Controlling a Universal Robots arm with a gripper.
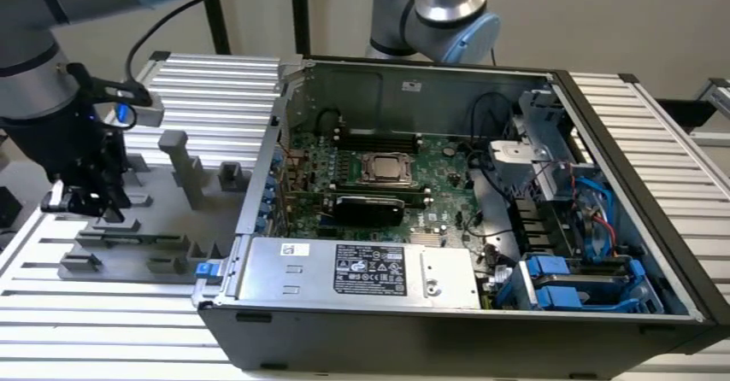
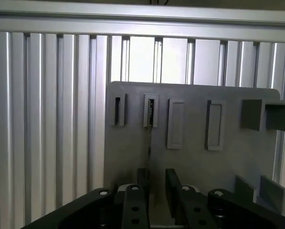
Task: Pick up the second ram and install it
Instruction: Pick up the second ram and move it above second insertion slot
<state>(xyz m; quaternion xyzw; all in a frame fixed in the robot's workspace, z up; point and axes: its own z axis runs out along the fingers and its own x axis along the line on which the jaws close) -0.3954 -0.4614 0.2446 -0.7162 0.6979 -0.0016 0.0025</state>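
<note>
My gripper (image 1: 91, 208) hangs low over the grey plastic tray (image 1: 171, 219) at the exterior view's left, beside the open computer case. In the wrist view the second ram (image 2: 149, 136) stands on edge in a tray slot and shows as a thin dark line. It runs down into the gap of my gripper (image 2: 157, 180), close against one black finger (image 2: 143, 179). The two fingers stand apart on either side of the stick, open, with a visible gap to the other finger (image 2: 173, 183). The motherboard (image 1: 439, 214) with its square processor socket (image 1: 387, 168) lies inside the case.
Upright grey blocks (image 1: 176, 152) rise from the tray near my arm. The case's metal wall (image 1: 277, 133) stands to the exterior view's right of the tray. A second arm (image 1: 439, 9) stands behind the case. Ribbed aluminium table slats (image 2: 42, 124) surround the tray.
</note>
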